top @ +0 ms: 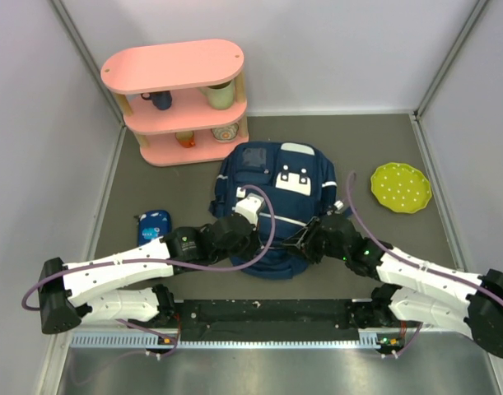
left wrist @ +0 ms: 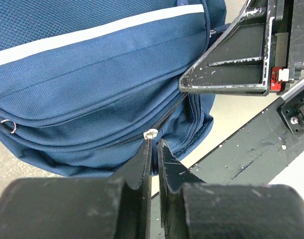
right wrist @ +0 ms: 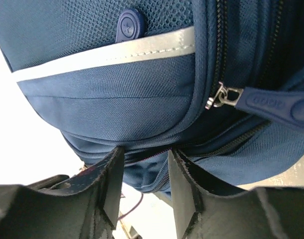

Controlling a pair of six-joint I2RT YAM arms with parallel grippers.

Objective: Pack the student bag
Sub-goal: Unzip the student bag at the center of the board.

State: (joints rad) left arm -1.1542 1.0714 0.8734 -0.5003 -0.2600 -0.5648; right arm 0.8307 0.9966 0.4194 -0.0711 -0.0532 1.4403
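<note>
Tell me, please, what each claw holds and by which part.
Left claw pinches the student bag by its zipper tab; right claw straddles a fabric fold, grip uncertain.

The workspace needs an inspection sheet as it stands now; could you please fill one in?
Surface: grey table, no spills seen.
Job's things: bag lies flat mid-table; the zips in view look closed.
Clutter: pencil case left of the bag, green plate to its right, pink shelf at the back holding cups.
Grippers: left gripper shut, tips at a pale zip tab on the bag's near edge; right gripper open, fingers astride that edge.
Cables: purple cables run along both arms, the left one looping over the bag.
Surroundings: pale walls on three sides.
</note>
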